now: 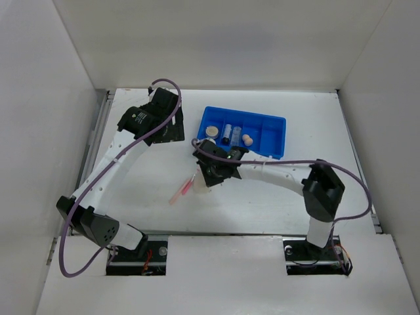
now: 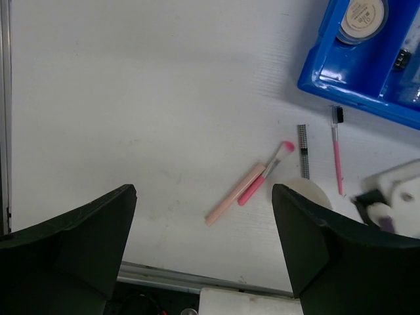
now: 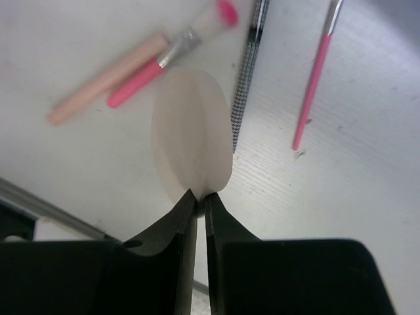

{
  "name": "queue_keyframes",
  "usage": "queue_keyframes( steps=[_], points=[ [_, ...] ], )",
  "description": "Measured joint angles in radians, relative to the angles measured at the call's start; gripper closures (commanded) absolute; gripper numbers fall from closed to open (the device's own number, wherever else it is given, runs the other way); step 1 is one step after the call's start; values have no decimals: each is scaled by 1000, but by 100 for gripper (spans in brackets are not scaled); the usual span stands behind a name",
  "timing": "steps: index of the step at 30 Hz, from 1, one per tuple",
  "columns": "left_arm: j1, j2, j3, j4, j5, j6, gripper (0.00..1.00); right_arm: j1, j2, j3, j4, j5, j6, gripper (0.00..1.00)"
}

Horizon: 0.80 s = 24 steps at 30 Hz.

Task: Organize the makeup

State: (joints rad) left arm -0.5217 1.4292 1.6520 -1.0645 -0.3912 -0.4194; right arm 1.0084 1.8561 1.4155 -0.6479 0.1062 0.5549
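My right gripper (image 3: 200, 197) is shut on the near edge of the cream flat puff (image 3: 190, 131), pinching it so the disc stands on edge over the table. On the table beyond it lie a peach stick (image 3: 105, 82), a pink brush (image 3: 157, 65), a checkered dark stick (image 3: 246, 72) and a thin pink stick (image 3: 314, 79). The blue tray (image 1: 279, 134) holds the round beige compact (image 1: 211, 131), the clear tube (image 1: 228, 133) and the peach sponge (image 1: 247, 139). My left gripper (image 2: 203, 190) hangs open over bare table at the back left, holding nothing.
In the left wrist view the tray's corner (image 2: 341, 92) is at the upper right, and the sticks (image 2: 262, 176) lie between it and the table's metal front rail (image 2: 164, 275). White walls enclose the table on three sides.
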Motion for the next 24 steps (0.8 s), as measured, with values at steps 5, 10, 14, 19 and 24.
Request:
queue_keyframes(
  steps=[5, 10, 14, 19, 24],
  points=[
    [0, 1, 0, 10, 10, 0, 18, -30, -116, 142, -82, 127, -18, 87],
    [0, 10, 7, 16, 21, 4, 18, -229, -173, 183, -107, 217, -20, 87],
    [0, 11, 7, 20, 24, 7, 18, -436, -124, 220, -131, 271, -16, 87],
    [0, 11, 9, 21, 24, 8, 18, -565, 1, 318, -161, 319, -16, 87],
    [0, 11, 10, 20, 24, 10, 18, -587, 119, 403, -174, 355, -26, 87]
  ],
)
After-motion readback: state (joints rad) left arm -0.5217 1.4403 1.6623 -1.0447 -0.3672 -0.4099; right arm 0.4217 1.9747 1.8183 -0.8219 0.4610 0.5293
